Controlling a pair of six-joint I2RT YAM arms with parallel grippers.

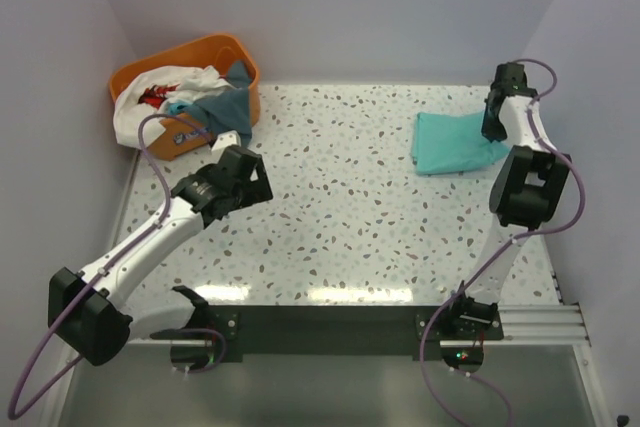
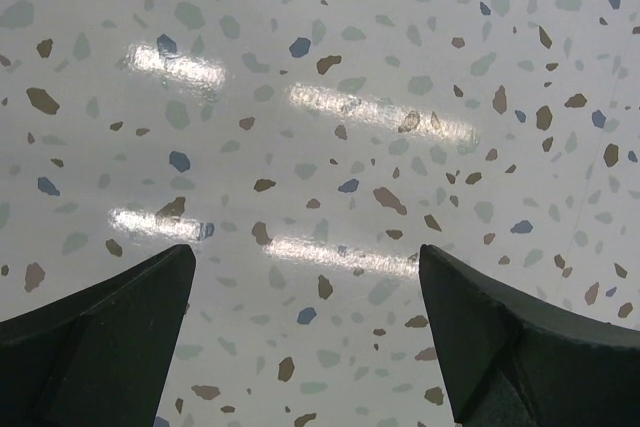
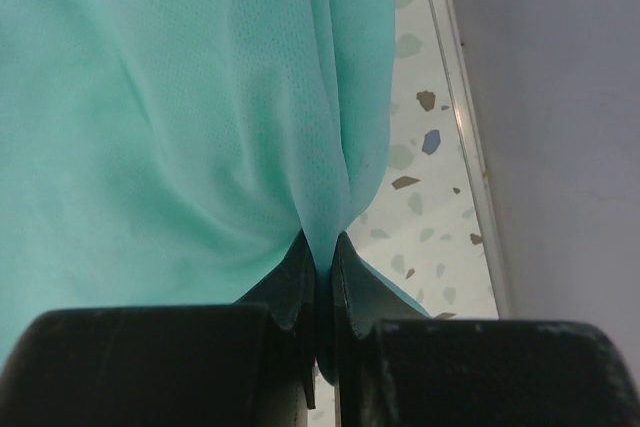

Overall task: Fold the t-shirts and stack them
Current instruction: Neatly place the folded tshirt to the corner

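Observation:
A folded mint green t-shirt (image 1: 455, 143) lies at the far right of the speckled table. My right gripper (image 1: 494, 129) is at its right edge, shut on a pinched fold of the mint green t-shirt (image 3: 200, 117); the cloth runs between the two black fingertips (image 3: 300, 272). My left gripper (image 1: 250, 179) hovers over bare table at the left, open and empty, its two black fingers (image 2: 110, 332) wide apart. More t-shirts, white (image 1: 140, 107), dark teal-grey (image 1: 222, 107) and a bit of red, are heaped in the orange basket (image 1: 200, 50).
The orange basket stands at the far left corner against the wall. Walls close in on the left, back and right. The table's right rim (image 3: 460, 97) runs just beside the held shirt. The arm bases and a metal rail (image 1: 540, 322) line the near edge.

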